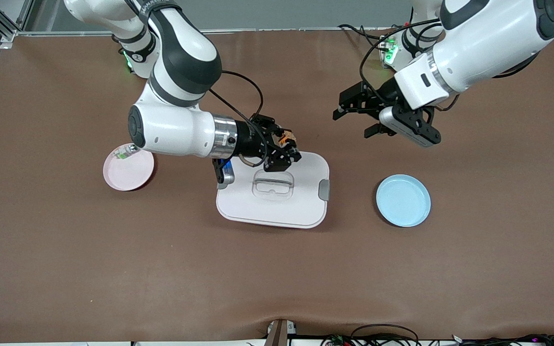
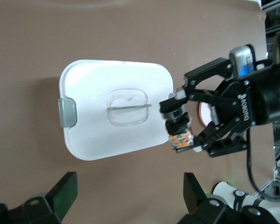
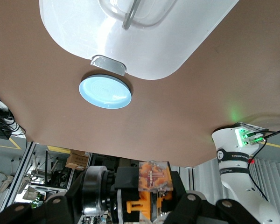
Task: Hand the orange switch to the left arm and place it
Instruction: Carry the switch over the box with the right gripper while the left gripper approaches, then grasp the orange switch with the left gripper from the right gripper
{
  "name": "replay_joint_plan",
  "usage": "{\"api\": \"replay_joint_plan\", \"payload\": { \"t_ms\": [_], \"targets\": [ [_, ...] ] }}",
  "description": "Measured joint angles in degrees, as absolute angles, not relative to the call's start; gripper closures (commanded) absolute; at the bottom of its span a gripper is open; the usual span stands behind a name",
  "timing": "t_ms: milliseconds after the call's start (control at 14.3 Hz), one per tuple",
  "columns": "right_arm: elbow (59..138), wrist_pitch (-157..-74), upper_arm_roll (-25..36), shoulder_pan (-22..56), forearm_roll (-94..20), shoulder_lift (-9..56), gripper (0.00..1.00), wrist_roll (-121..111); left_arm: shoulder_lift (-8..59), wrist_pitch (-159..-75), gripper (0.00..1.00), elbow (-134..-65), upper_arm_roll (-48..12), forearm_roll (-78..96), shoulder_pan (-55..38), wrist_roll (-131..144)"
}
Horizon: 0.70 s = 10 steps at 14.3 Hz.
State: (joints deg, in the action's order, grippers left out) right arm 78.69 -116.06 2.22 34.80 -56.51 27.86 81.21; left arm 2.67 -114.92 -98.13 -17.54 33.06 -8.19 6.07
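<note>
Box [image 1: 277, 206]: white, lidded, on surface, partly beneath right gripper [image 1: 290, 146]. Right gripper clamped on orange switch [image 1: 284, 139], aloft over box corner. Left gripper [image 1: 358, 114]: jaws wide, empty, facing switch, well apart. Step: handover approach. Next: bring switch between left jaws without dipping toward box.

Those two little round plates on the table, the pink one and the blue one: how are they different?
The pink plate lies toward the right arm's end of the table; the blue plate lies toward the left arm's end and nearer to the front camera. The pink plate holds a small green-and-white component; the blue plate holds nothing. The right arm partly overhangs the pink plate; the blue plate shows whole. Both are small, round, shallow and flat on the brown table, with the white box between them.
</note>
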Motion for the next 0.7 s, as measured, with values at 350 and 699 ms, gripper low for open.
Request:
{"api": "replay_joint_plan", "payload": {
  "t_ms": [350,699],
  "targets": [
    [78.6,-116.3,2.2,35.5,-56.5,27.9,0.69,81.4,5.8,-118.7,0.0,-98.5,-19.4,34.1,-8.8,12.4],
    [78.6,-116.3,2.2,35.6,-56.5,27.9,0.69,81.4,8.6,-125.1,0.0,-98.6,-19.5,34.1,-10.5,17.0]
  ]
}}
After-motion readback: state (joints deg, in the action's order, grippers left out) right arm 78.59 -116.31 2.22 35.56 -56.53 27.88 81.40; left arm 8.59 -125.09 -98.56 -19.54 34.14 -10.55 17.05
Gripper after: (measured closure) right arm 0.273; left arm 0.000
